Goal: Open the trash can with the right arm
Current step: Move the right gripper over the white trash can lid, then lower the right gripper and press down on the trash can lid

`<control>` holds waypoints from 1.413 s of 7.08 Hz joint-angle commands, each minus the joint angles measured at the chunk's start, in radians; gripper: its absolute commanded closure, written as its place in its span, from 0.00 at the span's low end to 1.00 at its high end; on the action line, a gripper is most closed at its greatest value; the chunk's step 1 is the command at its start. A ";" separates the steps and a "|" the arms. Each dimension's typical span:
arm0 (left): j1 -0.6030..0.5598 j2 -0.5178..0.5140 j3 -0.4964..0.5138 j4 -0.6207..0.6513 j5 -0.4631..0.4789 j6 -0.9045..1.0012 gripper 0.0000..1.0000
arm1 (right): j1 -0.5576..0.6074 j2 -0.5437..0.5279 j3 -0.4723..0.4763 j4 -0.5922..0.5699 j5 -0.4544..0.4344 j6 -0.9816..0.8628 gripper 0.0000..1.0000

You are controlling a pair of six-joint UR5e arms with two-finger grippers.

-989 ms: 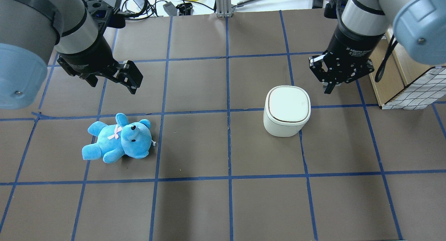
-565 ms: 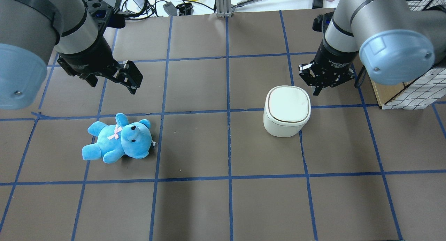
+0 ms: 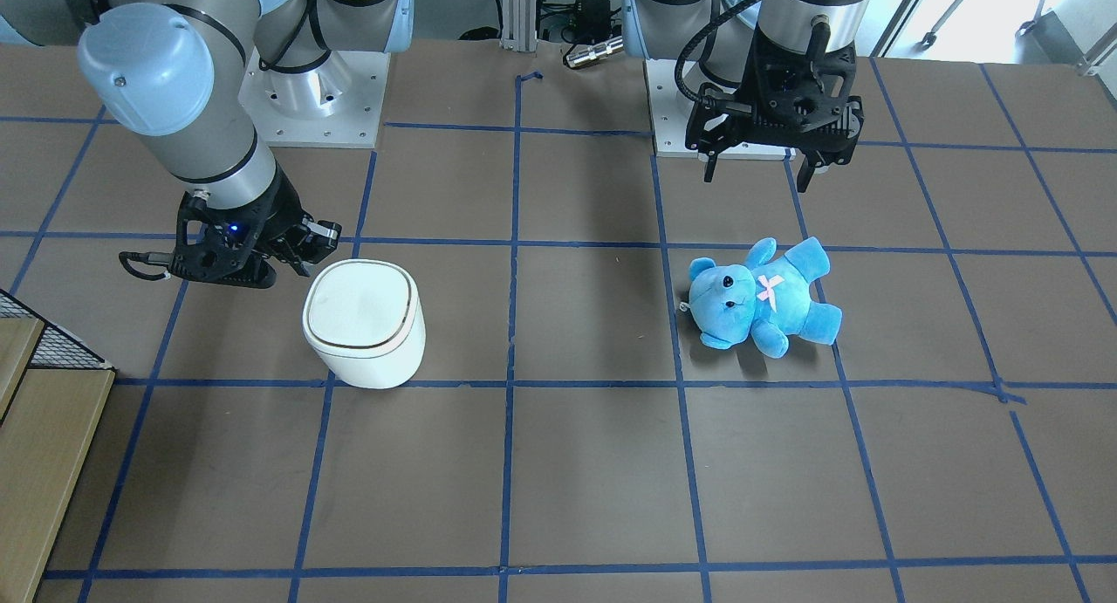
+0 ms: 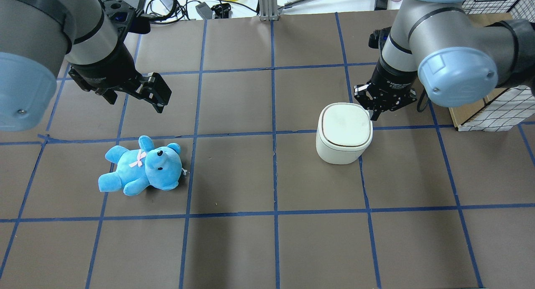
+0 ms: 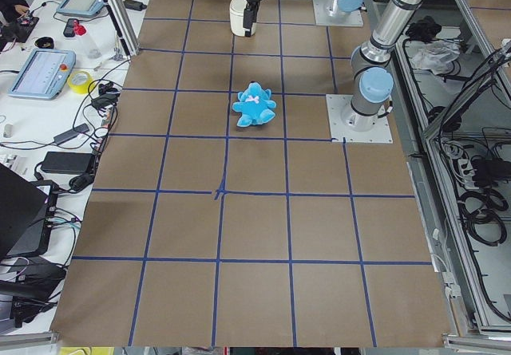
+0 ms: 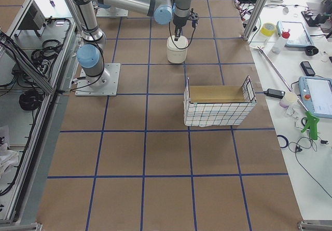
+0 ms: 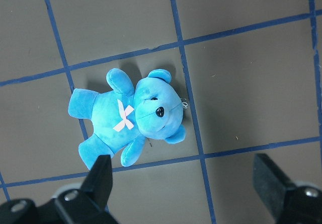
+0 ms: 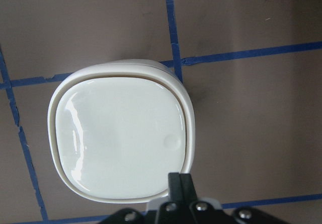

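Observation:
The white trash can (image 4: 345,128) stands right of the table's middle with its lid shut; it also shows in the front view (image 3: 362,319) and the right wrist view (image 8: 121,138). My right gripper (image 4: 373,112) is shut and empty, its joined fingertips (image 8: 181,183) just over the can's far-right rim. I cannot tell whether they touch it. My left gripper (image 4: 156,92) is open and empty, hovering above and behind the blue plush bear (image 4: 144,165), which lies under it in the left wrist view (image 7: 131,118).
A wire-sided box (image 6: 218,106) (image 4: 497,109) stands at the table's right edge, close to the right arm. Cables and tools lie beyond the table's far edge (image 4: 175,4). Blue tape lines grid the brown table (image 4: 271,247).
My right gripper has moved left and down toward the trash can, from beside it to over its rim. The left arm, bear and can have not moved.

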 commanded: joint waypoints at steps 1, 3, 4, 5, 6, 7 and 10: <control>0.000 0.000 0.000 0.000 0.000 0.000 0.00 | 0.000 0.020 0.000 -0.019 0.000 -0.009 1.00; 0.000 0.000 0.000 0.000 0.000 0.000 0.00 | 0.000 0.047 0.000 -0.050 0.001 -0.008 1.00; 0.000 0.000 0.000 0.000 0.000 0.000 0.00 | 0.000 0.055 0.000 -0.049 0.001 -0.003 1.00; 0.000 0.000 0.000 0.000 0.000 0.000 0.00 | 0.000 0.055 0.000 -0.049 0.003 -0.003 1.00; 0.000 0.000 0.000 0.000 0.000 0.000 0.00 | 0.000 0.061 0.000 -0.053 0.014 -0.005 1.00; 0.000 0.000 0.000 0.000 0.000 0.000 0.00 | 0.000 0.069 0.000 -0.055 0.046 -0.006 1.00; 0.000 0.000 0.000 0.000 0.000 0.000 0.00 | 0.000 0.084 0.000 -0.062 0.044 -0.014 1.00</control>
